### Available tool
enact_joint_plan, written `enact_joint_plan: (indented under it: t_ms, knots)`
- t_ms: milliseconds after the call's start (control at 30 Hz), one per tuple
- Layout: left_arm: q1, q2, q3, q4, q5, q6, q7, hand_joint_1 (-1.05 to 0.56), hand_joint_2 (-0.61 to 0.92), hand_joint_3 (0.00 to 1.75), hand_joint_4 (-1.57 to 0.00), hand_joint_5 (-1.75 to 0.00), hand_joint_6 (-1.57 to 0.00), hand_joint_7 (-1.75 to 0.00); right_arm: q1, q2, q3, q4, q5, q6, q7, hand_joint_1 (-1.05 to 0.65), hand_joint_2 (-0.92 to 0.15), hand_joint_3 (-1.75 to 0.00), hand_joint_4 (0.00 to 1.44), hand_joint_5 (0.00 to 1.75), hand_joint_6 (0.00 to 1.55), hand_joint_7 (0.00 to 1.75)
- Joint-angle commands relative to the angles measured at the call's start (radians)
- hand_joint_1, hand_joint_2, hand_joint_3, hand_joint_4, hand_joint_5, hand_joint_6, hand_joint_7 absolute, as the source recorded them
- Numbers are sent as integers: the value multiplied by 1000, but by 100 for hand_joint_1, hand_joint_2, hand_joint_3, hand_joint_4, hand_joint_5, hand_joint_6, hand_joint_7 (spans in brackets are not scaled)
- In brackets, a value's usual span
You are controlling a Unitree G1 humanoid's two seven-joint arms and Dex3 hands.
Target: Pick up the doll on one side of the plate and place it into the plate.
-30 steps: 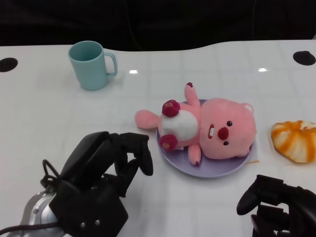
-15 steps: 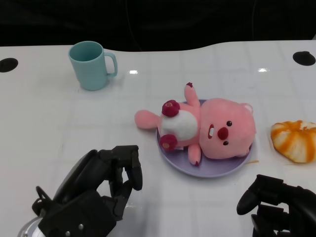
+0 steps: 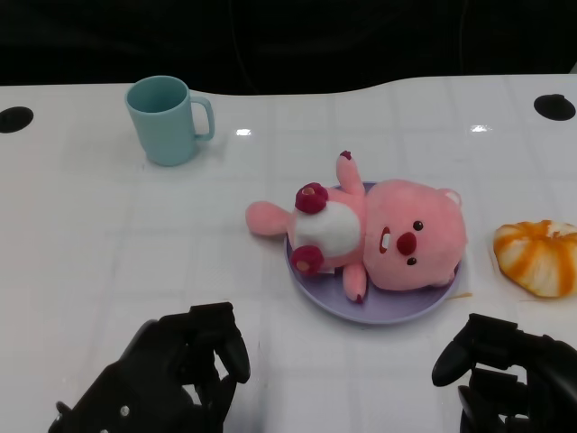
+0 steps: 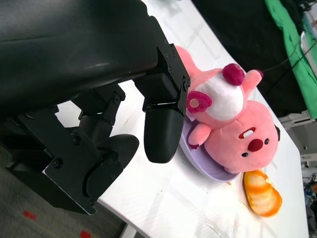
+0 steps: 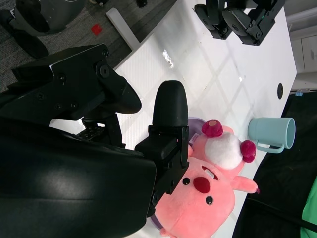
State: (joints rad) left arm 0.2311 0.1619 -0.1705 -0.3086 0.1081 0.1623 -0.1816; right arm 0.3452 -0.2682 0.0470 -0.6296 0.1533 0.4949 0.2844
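Observation:
A pink plush doll [image 3: 383,238] lies on its back in the lilac plate [image 3: 397,309], its tail hanging over the plate's left rim. It also shows in the left wrist view as the doll [image 4: 233,124] on the plate [image 4: 208,168] and in the right wrist view as the doll [image 5: 208,193]. My left hand [image 3: 185,370] sits low at the near left edge, apart from the plate, fingers apart and holding nothing. My right hand [image 3: 505,374] rests at the near right corner, fingers loosely apart, empty.
A teal mug [image 3: 167,117] stands at the back left. An orange-and-white bread-like toy [image 3: 539,255] lies right of the plate, seen too as the toy [image 4: 260,193]. Two dark round holes [image 3: 13,117] [image 3: 554,105] mark the table's far corners.
My left hand has drawn back toward me and sunk lower in the picture, away from the plate. The doll, plate and right hand have stayed put.

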Motion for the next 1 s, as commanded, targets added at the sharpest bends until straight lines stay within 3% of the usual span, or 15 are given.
enact_joint_plan:
  t_ms: [33,133,533,1000]
  knots:
    - [29,6,2,-43,-4,46,-5,2,41,138,-83,-175,-78,-163,-2,4,-1,6,-2,-11,-9,-3,-70,-107,64,175,52,150]
    - [46,-2,0,-84,-17,105,-7,2,43,135,-77,-175,-78,-161,-3,5,-2,10,1,-14,-8,-3,-71,-107,64,175,52,150]
    - [12,8,4,-99,-31,242,-36,3,45,134,-83,-175,-79,-163,-14,4,1,50,-11,-55,-6,-3,-70,-106,64,175,53,149]
    - [0,18,8,-42,-32,183,-34,5,49,130,-79,-175,-75,-164,-12,5,-2,74,2,-80,2,-1,-72,-104,63,175,52,148]
